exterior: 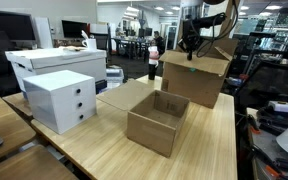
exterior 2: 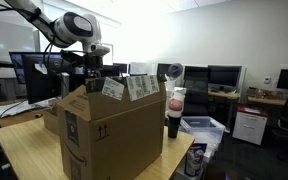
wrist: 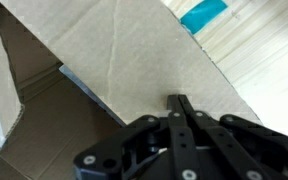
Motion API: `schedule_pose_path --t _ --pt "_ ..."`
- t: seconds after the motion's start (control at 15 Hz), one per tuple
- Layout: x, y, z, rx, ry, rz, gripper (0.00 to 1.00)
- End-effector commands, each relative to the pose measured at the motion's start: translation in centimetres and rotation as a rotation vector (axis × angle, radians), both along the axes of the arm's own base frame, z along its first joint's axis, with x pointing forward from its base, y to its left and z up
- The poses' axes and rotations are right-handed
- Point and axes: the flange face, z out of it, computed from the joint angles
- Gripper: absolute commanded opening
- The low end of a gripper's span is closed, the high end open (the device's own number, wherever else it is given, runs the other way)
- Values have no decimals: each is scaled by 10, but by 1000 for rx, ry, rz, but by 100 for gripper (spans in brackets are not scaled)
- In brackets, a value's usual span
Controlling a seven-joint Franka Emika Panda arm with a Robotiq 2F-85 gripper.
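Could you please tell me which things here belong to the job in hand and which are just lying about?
In hand:
- hand, shut
- large cardboard box beneath it
- box flap at the fingertips

Lying about:
- small open box
- white drawer unit
- bottle

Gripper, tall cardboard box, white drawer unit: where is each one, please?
gripper (wrist: 177,100): wrist view, closed fingertips.
tall cardboard box (exterior: 192,85): in an exterior view, front wall.
white drawer unit (exterior: 57,82): in an exterior view, top face.
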Motion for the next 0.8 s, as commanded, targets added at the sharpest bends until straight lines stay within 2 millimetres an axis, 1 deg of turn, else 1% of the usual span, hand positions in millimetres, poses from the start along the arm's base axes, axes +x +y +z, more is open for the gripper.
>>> schedule_pose_path --t 0.0,0.13,0.27,0.53,0.67,0.73 --pt "-3 -6 -22 -1 43 9 5" --pt "-3 -5 -29 6 58 11 4" --pt "-1 -1 -21 23 51 21 5" --pt "1 5 16 22 -3 40 4" --pt "1 2 33 5 -34 28 4" --pt "2 -4 41 -7 -51 14 5"
